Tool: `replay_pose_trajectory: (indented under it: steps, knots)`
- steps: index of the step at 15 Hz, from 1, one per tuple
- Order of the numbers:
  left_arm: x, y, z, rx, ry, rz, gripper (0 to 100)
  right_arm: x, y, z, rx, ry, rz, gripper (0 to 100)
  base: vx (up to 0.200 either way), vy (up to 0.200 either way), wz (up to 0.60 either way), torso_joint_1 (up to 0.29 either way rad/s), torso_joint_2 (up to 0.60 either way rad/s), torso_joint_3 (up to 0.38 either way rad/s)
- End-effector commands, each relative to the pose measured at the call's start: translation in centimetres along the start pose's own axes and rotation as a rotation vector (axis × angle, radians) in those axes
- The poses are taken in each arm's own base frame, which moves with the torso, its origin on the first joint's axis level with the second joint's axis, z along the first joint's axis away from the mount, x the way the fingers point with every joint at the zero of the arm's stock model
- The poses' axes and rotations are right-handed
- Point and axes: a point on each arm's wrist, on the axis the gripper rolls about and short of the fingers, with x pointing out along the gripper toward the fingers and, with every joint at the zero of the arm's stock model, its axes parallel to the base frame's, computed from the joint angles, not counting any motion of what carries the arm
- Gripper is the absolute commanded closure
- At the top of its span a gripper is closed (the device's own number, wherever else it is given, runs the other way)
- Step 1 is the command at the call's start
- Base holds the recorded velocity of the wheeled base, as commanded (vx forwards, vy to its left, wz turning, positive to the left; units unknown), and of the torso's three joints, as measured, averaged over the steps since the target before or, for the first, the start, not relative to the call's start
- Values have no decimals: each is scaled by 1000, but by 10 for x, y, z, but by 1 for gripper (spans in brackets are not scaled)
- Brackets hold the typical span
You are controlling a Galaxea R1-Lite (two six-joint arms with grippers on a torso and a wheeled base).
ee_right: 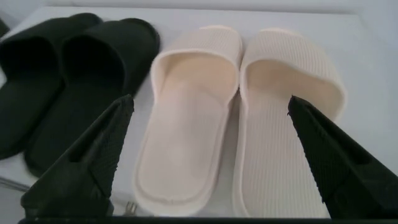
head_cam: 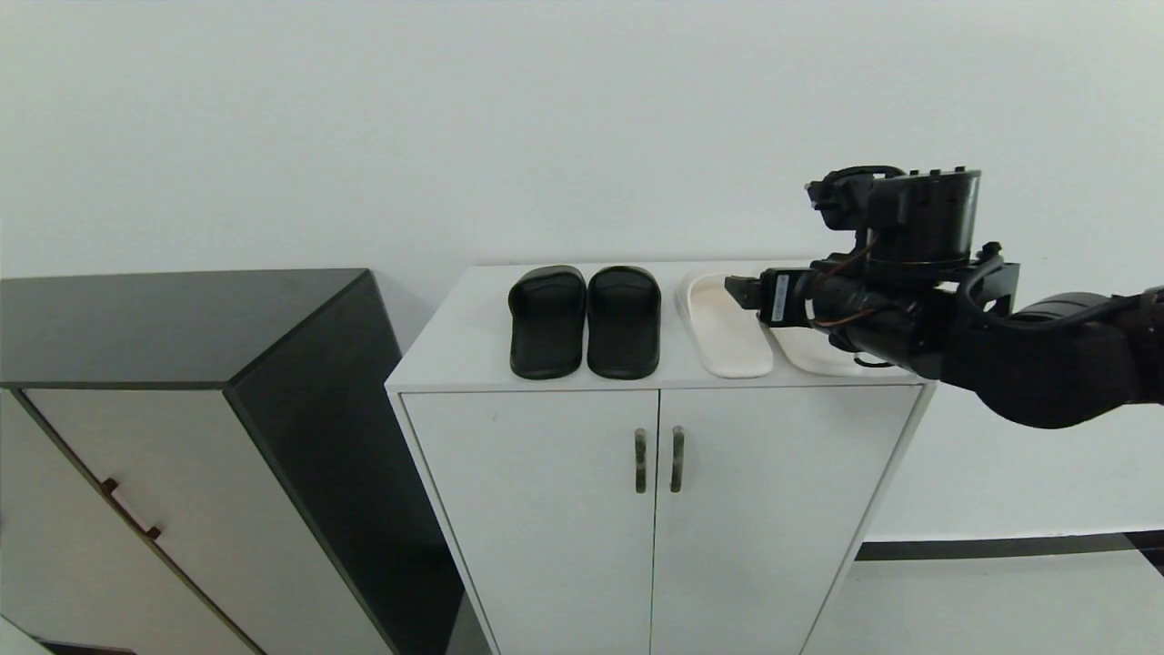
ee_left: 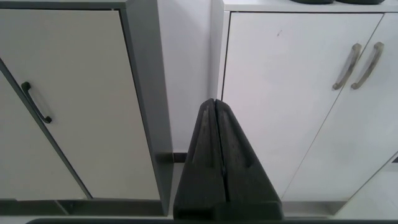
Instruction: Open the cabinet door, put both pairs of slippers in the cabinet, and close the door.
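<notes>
The white cabinet (head_cam: pixel 536 509) has both doors closed, its two handles (head_cam: pixel 658 459) meeting at the middle. On its top lie a black pair of slippers (head_cam: pixel 585 320) and, to their right, a white pair of slippers (head_cam: pixel 727 326). My right gripper (head_cam: pixel 746 293) hovers open just above the white pair; in the right wrist view its fingers (ee_right: pixel 93 155) straddle both white slippers (ee_right: pixel 186 143), with the black slippers (ee_right: pixel 68 81) beside them. My left gripper (ee_left: pixel 214 102) is shut on nothing, held low in front of the white cabinet's left door (ee_left: pixel 286 93).
A dark cabinet (head_cam: pixel 182 318) with pale doors stands close to the left of the white one, with a narrow gap between them. A white wall is right behind both. Bare floor (head_cam: pixel 1000 600) lies to the right.
</notes>
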Motion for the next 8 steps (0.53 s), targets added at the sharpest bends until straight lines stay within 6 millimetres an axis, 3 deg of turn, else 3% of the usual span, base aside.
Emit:
replay_pose_trajectory:
  steps: [1, 8]
  knots:
    - [0, 0, 0, -2, 1, 1, 100, 26, -3, -16, -9, 34, -32, 0, 0, 0, 0, 0, 0, 0]
    - [0, 0, 0, 0, 1, -10, 100, 66, -11, -22, 0, 19, -72, 0, 0, 0, 0, 0, 0, 0]
